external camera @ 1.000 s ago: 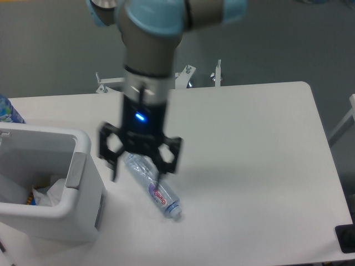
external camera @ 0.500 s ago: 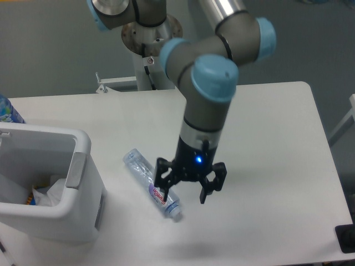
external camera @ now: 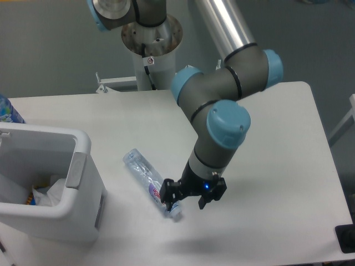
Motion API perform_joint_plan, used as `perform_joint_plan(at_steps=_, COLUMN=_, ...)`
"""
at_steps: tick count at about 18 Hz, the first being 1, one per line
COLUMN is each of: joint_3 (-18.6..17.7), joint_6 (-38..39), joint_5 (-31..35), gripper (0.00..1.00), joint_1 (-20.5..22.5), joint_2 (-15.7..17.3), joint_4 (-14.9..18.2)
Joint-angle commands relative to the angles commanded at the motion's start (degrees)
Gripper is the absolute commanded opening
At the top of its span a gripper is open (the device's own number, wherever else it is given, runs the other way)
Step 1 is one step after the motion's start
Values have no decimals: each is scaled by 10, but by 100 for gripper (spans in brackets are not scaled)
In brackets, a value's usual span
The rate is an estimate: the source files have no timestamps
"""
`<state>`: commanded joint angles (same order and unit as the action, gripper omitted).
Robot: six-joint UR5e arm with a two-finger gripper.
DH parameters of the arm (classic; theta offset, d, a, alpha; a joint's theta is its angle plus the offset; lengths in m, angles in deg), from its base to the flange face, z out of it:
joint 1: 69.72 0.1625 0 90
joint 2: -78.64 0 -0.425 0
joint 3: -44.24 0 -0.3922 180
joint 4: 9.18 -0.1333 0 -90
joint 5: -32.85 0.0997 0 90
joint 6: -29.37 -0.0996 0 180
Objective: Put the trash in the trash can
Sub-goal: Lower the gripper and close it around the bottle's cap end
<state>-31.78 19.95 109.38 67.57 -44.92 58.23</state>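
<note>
The white counter (external camera: 266,133) fills most of the view, its far edge running from nine o'clock toward two o'clock. Over it bends the arm (external camera: 222,105), grey links with pale blue joint caps, coming down from its base at twelve o'clock and folding toward the centre.

At eight o'clock stands the trash can (external camera: 83,183), a white bin with rounded corners and a grey handle panel on the wall facing the centre. Inside it, low against the near wall, lies a crumpled translucent white wrapper (external camera: 51,193) with something coloured beside it, too small to make out.

At nine o'clock, cut by the picture's edge, a blue-patterned bottle (external camera: 6,110) shows behind the bin.

The crushed clear bottle (external camera: 145,176) lies flat on the counter just below centre, running from ten o'clock at its base to four o'clock at its cap, with a pink-purple label near the cap end. It lies near the bin but apart from it.

The gripper (external camera: 186,198) sits low at the cap end of the bottle. Its black fingers (external camera: 168,195) stand wide open, one of them against the bottle's neck; whether they actually clamp it I cannot tell.
</note>
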Motion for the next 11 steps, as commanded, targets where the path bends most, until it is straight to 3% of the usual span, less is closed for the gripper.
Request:
perform_joint_plan(at_steps=5, joint_3=26, joint_6=62, joint_5=54, gripper=87, joint_1=-19, joint_2=-36, joint_4=0)
perform_joint_plan(at_steps=11, joint_3=18, joint_6=108, joint_5=98, gripper=85, joint_1=-40, joint_2=-50, joint_4=1)
